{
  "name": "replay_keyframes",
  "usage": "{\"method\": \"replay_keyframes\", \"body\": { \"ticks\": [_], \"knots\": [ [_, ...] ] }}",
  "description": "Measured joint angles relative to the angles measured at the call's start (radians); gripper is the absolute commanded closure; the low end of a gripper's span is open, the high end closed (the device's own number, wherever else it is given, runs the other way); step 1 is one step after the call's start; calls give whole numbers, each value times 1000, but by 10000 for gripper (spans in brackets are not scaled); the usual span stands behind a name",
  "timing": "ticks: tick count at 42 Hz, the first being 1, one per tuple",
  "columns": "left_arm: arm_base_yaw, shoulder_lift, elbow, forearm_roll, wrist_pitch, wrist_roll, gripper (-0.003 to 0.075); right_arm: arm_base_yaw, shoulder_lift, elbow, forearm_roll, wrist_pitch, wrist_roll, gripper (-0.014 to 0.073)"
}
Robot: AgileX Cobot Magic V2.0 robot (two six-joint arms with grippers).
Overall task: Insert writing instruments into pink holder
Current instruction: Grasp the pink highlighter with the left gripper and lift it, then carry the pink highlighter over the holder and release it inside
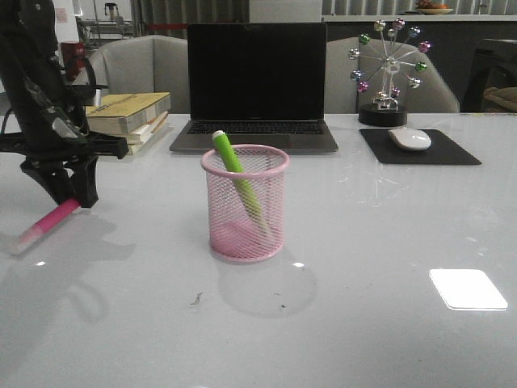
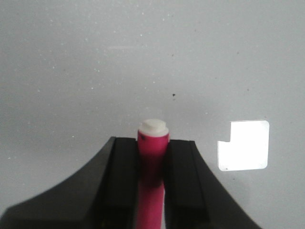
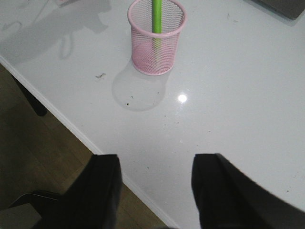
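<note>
The pink wire-mesh holder [image 1: 245,203] stands at the table's middle, in front of the laptop, and shows in the right wrist view too [image 3: 157,38]. A lime green marker [image 1: 237,181] leans inside it, its top above the rim [image 3: 156,14]. At the far left my left gripper [image 1: 74,198] is shut on the magenta marker [image 1: 48,223], which slants down with its whitish cap near the table. In the left wrist view the magenta marker [image 2: 153,157] is pinched between the black fingers [image 2: 125,181]. My right gripper [image 3: 155,164] is open and empty over the table's near edge, well back from the holder.
A laptop [image 1: 256,85] stands behind the holder. A stack of books [image 1: 129,117] lies back left. A black mouse pad with a white mouse [image 1: 410,139] and a ferris-wheel ornament [image 1: 389,73] sit back right. The table's near edge [image 3: 71,124] drops to the floor.
</note>
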Motion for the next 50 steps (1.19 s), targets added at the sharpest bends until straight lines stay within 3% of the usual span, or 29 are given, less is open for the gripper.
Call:
{"method": "replay_keyframes", "body": {
  "ticks": [12,26,31,39,46,50],
  "knots": [
    [-51,-347,257,0,-264,37,629,0,0,0,0,0,0,138],
    [-226,-916,836,-12,-1007,45,629,0,0,0,0,0,0,138],
    [-304,-1032,973,-14,-1228,45,629,0,0,0,0,0,0,138],
    [-416,-1006,1008,-18,-1433,45,629,0,0,0,0,0,0,138],
    [-493,-842,995,-18,-1643,45,629,0,0,0,0,0,0,138],
    [-515,-732,954,-18,-1698,45,629,0,0,0,0,0,0,138]
  ]
}}
